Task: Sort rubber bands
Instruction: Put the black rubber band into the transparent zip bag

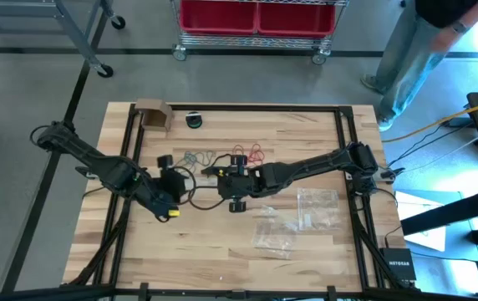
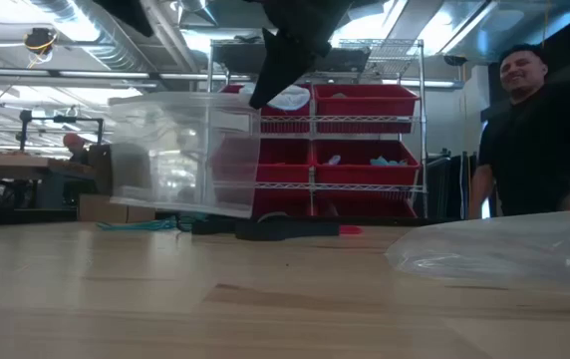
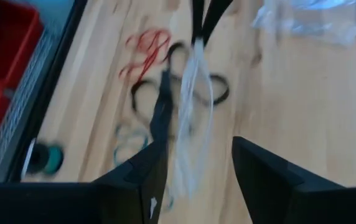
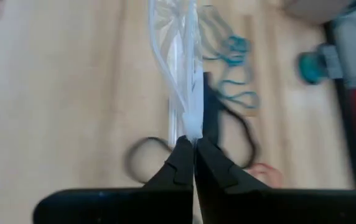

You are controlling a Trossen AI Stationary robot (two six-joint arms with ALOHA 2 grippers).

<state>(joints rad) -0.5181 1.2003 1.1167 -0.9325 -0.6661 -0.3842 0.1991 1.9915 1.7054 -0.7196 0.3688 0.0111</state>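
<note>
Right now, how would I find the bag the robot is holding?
Look at the middle of the wooden table, where the two arms meet. The right gripper pinches a clear bag by its edge above the black bands; the other bags lie flat.
</note>
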